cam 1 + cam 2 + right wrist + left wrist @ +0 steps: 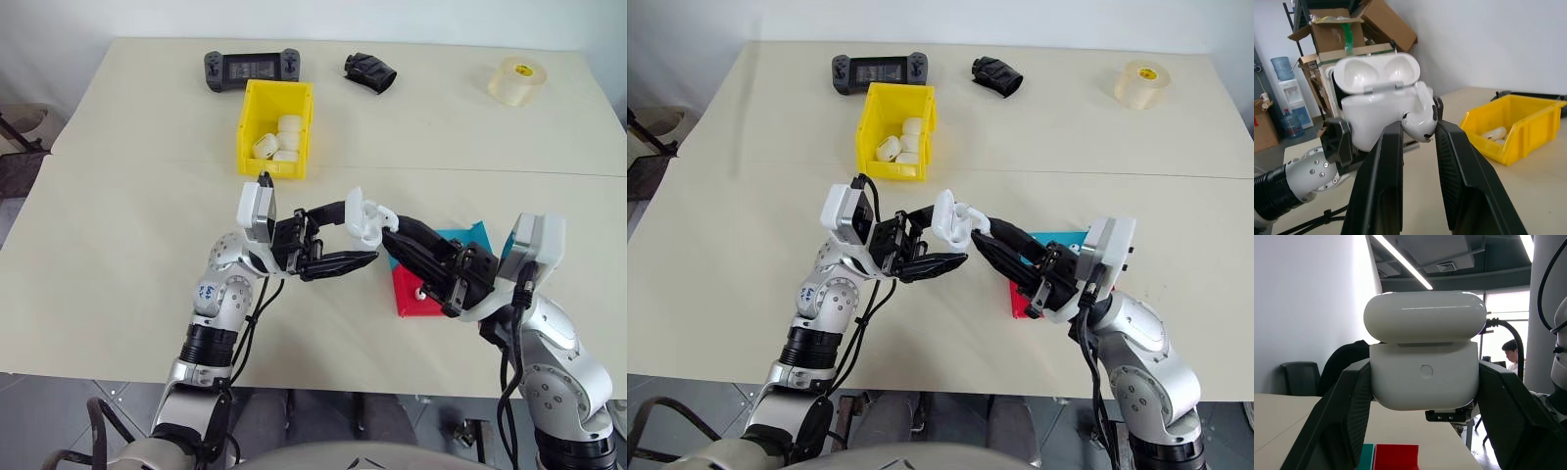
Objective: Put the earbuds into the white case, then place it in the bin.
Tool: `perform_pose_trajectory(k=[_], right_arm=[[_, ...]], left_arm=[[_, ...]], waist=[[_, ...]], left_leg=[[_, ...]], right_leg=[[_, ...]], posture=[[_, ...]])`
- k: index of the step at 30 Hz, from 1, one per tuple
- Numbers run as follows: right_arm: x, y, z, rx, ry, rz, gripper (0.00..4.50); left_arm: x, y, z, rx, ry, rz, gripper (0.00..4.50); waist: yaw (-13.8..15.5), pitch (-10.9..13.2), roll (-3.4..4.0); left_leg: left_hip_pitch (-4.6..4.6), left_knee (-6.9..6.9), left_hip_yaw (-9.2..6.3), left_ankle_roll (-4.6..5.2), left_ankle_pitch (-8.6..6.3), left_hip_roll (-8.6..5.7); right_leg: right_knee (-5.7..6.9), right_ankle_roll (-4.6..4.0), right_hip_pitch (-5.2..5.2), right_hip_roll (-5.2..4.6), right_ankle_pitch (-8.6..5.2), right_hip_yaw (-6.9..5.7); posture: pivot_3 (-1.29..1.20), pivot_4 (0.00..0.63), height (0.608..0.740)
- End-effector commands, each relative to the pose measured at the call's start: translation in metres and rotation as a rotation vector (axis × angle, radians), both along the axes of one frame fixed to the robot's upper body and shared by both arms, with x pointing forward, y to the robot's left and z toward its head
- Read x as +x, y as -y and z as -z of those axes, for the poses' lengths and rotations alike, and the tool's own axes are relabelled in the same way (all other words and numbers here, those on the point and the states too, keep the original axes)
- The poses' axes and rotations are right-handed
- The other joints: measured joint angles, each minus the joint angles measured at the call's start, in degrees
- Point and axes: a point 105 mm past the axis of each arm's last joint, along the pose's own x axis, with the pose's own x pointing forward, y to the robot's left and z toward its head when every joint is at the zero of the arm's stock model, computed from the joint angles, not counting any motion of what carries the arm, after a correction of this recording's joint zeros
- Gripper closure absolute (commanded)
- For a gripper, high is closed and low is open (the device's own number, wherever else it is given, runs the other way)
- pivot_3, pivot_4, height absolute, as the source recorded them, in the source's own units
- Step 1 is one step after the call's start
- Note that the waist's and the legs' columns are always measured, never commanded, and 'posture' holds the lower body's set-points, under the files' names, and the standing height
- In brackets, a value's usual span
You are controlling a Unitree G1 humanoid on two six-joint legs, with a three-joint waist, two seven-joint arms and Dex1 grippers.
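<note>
worktop (118,196) beige, carries everything; yellow bin (249,127) sits beyond both hands on the far side, open top, a few white cases lying inside; black game controller (252,69) just past the bin, a crumpled black item (370,71) beside that, tape roll (516,80) far off toward the right hand's side; red tray (416,299) under the right hand, blue tray (460,238) edge touching it behind; left hand (355,235) clamped on the white case (1425,377), fingers (1337,421) pressing both flanks of the body, lid flipped up, held above the worktop between the two arms; right hand (1418,132) pinching one earbud (1420,120) between its fingertips, bud right at the case's open mouth, touching its front rim; cannot tell if it's seated in a well yet; both lid cavities visible in the right wrist view.
</note>
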Motion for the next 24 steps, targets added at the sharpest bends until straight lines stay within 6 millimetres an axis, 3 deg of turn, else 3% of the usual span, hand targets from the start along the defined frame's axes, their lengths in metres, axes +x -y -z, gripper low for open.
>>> perform_pose_trajectory(k=[1, 8, 14, 19, 24], right_arm=[[-0.004, 0.001, -0.009, 0.011, 0.063, -0.005, 3.57], [-0.001, 0.014, -0.013, -0.030, 0.097, 0.022, 3.57], [-0.001, 0.032, -0.021, -0.166, 0.136, 0.024, 3.57], [-0.005, 0.034, -0.029, -0.363, 0.200, -0.047, 3.57], [-0.011, 0.032, -0.014, -0.602, 0.213, -0.140, 3.57]], left_arm=[[-0.006, 0.001, -0.011, -0.032, 0.056, 0.022, 1.70], [-0.005, -0.001, -0.004, 0.004, 0.070, 0.005, 1.70], [0.000, -0.007, 0.005, 0.058, 0.114, -0.027, 1.70], [-0.003, -0.009, 0.012, 0.093, 0.145, -0.003, 1.70], [-0.006, -0.008, 0.017, 0.127, 0.146, 0.017, 1.70]], waist=[[0.0, 0.0, 0.00], [0.0, 0.0, 0.00], [0.0, 0.0, 0.00], [0.0, 0.0, 0.00], [0.1, 0.0, -0.01]], left_leg=[[0.00, 0.00, 0.00, 0.00, 0.00, 0.00], [0.00, 0.00, 0.00, 0.00, 0.00, 0.00], [0.00, 0.01, 0.02, 0.00, 0.00, -0.02], [-0.01, 0.03, 0.04, 0.00, 0.00, 0.01], [-0.04, 0.03, -0.03, 0.01, 0.00, 0.00]], right_leg=[[0.00, 0.00, 0.00, 0.00, 0.00, 0.00], [0.01, 0.00, 0.00, 0.00, 0.00, -0.01], [-0.04, 0.00, 0.02, 0.00, 0.00, -0.02], [-0.06, 0.00, 0.03, 0.01, 0.00, -0.04], [-0.13, 0.00, 0.08, 0.00, 0.00, -0.15]], posture=[[0.00, 0.150, 0.740], [0.00, 0.150, 0.740], [0.00, 0.150, 0.740], [0.00, 0.150, 0.740], [0.00, 0.150, 0.740]])
